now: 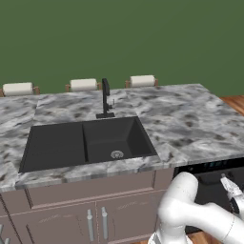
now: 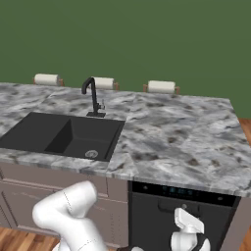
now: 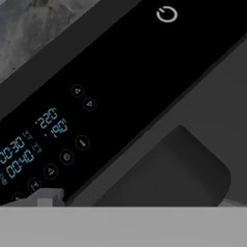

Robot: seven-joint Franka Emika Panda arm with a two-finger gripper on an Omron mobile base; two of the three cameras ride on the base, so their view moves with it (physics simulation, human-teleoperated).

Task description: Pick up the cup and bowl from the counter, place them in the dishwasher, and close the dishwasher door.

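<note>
The fingers (image 3: 46, 196) are standing wide apart with nothing between them, and the white two-finger gripper (image 2: 188, 219) is hovering low, close in front of the built-in black-fronted dishwasher (image 2: 147, 203). In the hand view it is looking straight at the thin black control strip (image 3: 72, 130) with its small pale-blue lit marks, and at a shallow dark recess (image 3: 178, 169) just below the strip. The flat plain black dishwasher door (image 2: 152, 223) is standing upright and shut, flush under the wide grey-and-white veined marble counter (image 2: 171, 132). To the left, the black sink (image 2: 63, 135) is sitting in that worktop, with the slim black tap (image 2: 93, 95) rising at its far edge. Mauve-brown cabinets with bar handles (image 1: 95, 214) are lining the front below the sink.
</note>
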